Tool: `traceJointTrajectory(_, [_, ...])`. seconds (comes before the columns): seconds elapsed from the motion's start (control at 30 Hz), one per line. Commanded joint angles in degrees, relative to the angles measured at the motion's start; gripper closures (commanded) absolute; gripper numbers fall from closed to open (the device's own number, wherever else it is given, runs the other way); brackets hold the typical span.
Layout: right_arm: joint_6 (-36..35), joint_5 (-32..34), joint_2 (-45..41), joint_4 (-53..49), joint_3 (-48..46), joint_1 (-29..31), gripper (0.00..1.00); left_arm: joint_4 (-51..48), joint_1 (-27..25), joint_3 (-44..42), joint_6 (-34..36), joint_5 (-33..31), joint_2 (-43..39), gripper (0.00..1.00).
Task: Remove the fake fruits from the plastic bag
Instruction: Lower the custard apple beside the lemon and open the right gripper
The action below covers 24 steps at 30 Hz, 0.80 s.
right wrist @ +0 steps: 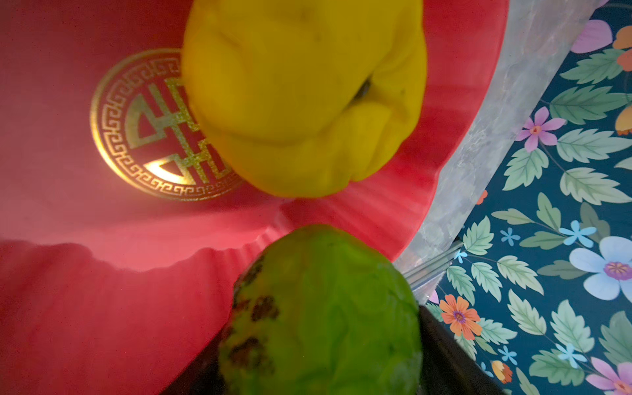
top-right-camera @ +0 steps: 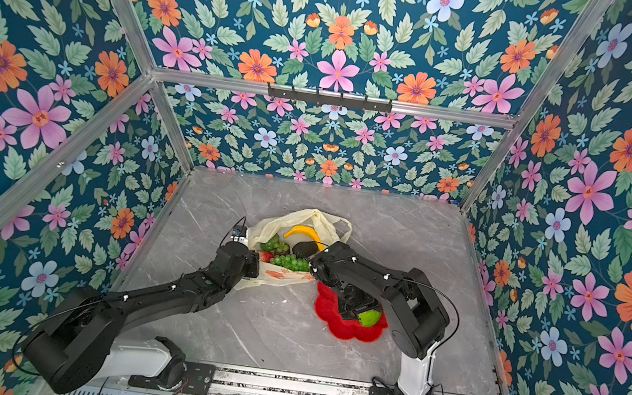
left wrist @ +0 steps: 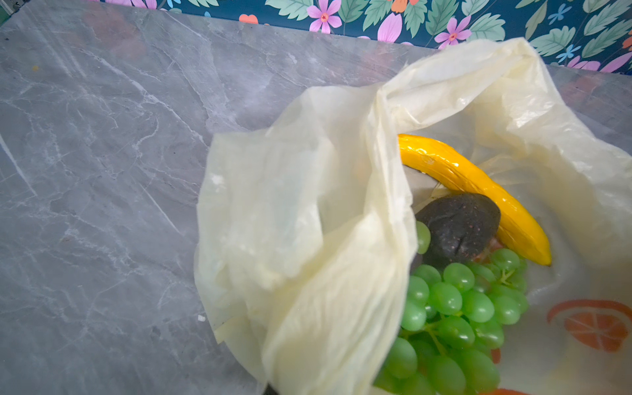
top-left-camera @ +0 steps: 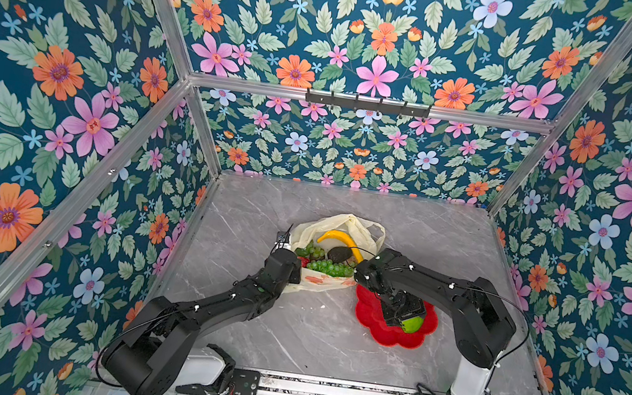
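Green bumpy fruit [right wrist: 321,307] sits clamped between right fingers [right wrist: 448,355]; left fingers [top-right-camera: 254,266] pinch the plastic bag [left wrist: 307,222].

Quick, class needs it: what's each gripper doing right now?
Left gripper: shut, seemingly pinching the plastic bag edge.
Right gripper: closed on the bumpy green fruit above the red plate.

The plastic bag [left wrist: 307,205] is translucent cream-yellow with orange fruit-slice prints [left wrist: 595,325]. Within it show a yellow banana [left wrist: 472,184], a near-black, faintly speckled avocado [left wrist: 458,229], a pale green grape bunch [left wrist: 455,307] and a red strawberry [top-right-camera: 266,256]. At the bag's 4 o'clock in both top views is a red plate [top-left-camera: 371,326], its emblem [right wrist: 154,130] gold with a fret border; against it show a yellow lemon [right wrist: 301,95] and a bright green bumpy fruit [right wrist: 321,307] with brown blotches. The table [top-left-camera: 307,340] is grey marble, white-veined; the walls [top-left-camera: 69,88] are teal with pink, orange and pale blue flowers.
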Motion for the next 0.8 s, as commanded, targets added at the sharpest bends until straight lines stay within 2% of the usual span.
traceJointTrajectory(0.0, [2.0,2.7,1.4,-2.1,-0.1,0.1,0.29,1.2,0.1,-0.4,0.8,-0.7,-0.1,1.00])
traceJointTrajectory(0.77, [4.5,12.4,10.4,-3.5,1.9,-2.2,0.27,1.7,0.4,-0.6,0.6,-0.3,0.0,1.00])
